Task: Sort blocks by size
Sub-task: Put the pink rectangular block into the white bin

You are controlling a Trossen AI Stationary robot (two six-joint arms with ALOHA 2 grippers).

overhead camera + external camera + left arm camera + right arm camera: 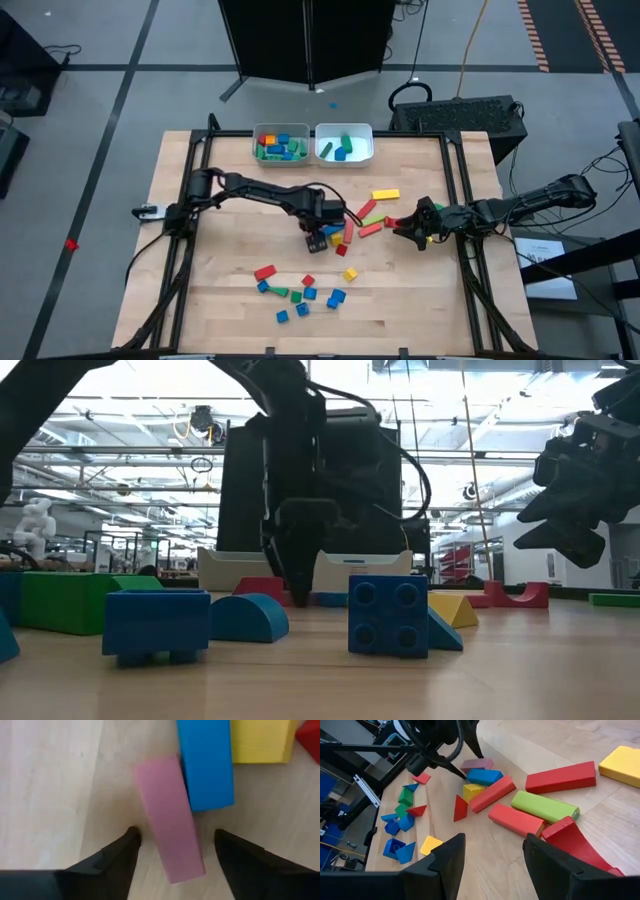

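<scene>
The pink rectangular bar block (167,820) lies flat on the pale wooden counter (220,300) at the left edge of the central cluster, its far end touching a blue rectangular block (206,762), with a yellow block (260,741) just beyond that. It looks like a rigid, light, smooth-faced piece, so it should not deform under a squeeze but could slip or swivel if pinched off-centre. The best hold, by my judgement, is across its two long faces near mid-length.

The left gripper (175,852) is placed for just that: its dark fingers (120,855) stand apart, straddling the bar's near end, one on each side and neither yet touching it. The bar sits at a slight angle between them, so closing may turn it against the blue block.

The right gripper (490,860) waits with fingers spread and nothing in them, beside a red arch block (575,842) at the cluster's right side.

Open counter lies to the left of the pink bar, giving room to lift clear. The two pale rectangular bins (312,145) stand at the far edge, well apart from the cluster; scattered small blue, red and green blocks (305,290) occupy the near side.
</scene>
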